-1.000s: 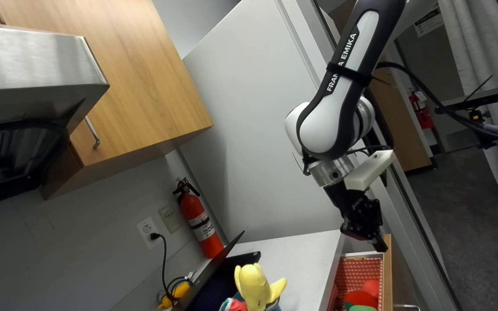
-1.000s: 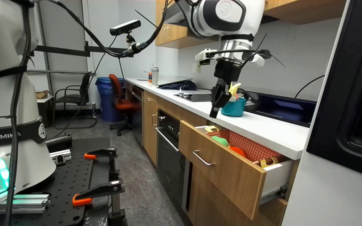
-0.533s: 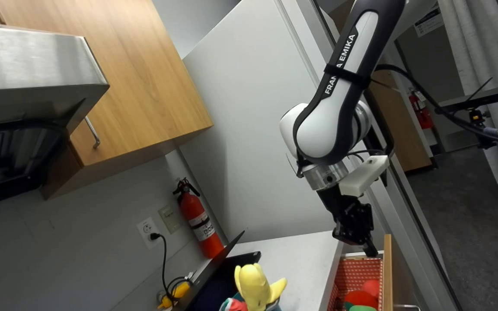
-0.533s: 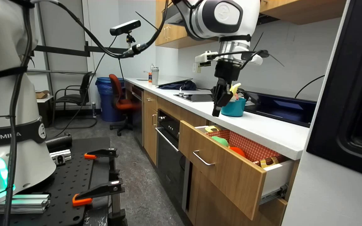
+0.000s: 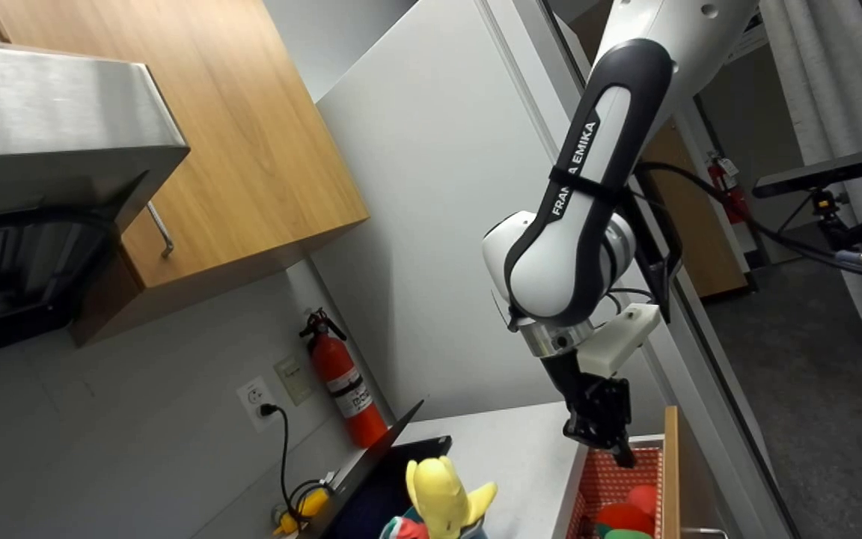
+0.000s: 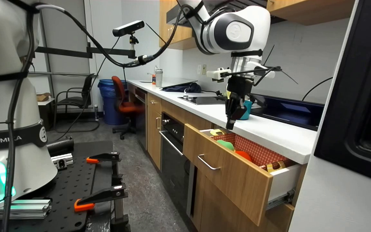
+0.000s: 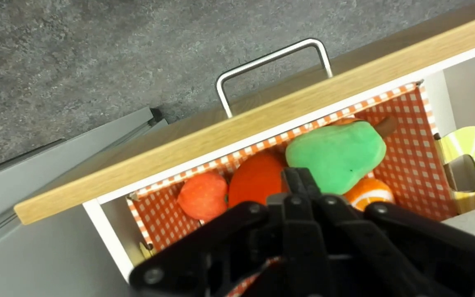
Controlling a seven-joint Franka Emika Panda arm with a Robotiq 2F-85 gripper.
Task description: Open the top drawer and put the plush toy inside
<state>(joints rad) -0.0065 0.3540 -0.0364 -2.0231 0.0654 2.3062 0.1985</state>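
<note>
Wrist view: I have two black fingers point(image 7: 291, 181), and they are pressed together. They hang over one top drawer point(image 7: 278, 110), which is pulled out. It has one metal handle point(image 7: 262, 61) and a red and white checked lining point(image 7: 410, 144). At least four soft-looking things lie in it: one green lump point(image 7: 336, 159), one big red lump point(image 7: 256, 177), one small red ball point(image 7: 203, 196) and one orange lump point(image 7: 371, 194) with white stripes. A bit of brown point(image 7: 386, 126) pokes out by the green lump, and I can't tell if it is part of it.

In an exterior view I count two chairs point(image 6: 71, 101), one blue bin point(image 6: 113, 112), and two clamps point(image 6: 105, 195) with orange ends on a black table point(image 6: 69, 180). I also see one blue-green pot point(image 6: 247, 110) on the white counter point(image 6: 275, 132), partly behind my fingers.

In an exterior view I find one plush toy point(image 5: 438, 498). It is bright yellow and looks soft and lumpy, a bit like a peeled banana. Stubby bumps stick up at the top, and one fat arm points out to the side. It pokes up from the pot, outside the drawer and apart from my fingers. Its bottom is hidden. One red and white thing point(image 5: 410, 530) sits just beside it.
</note>
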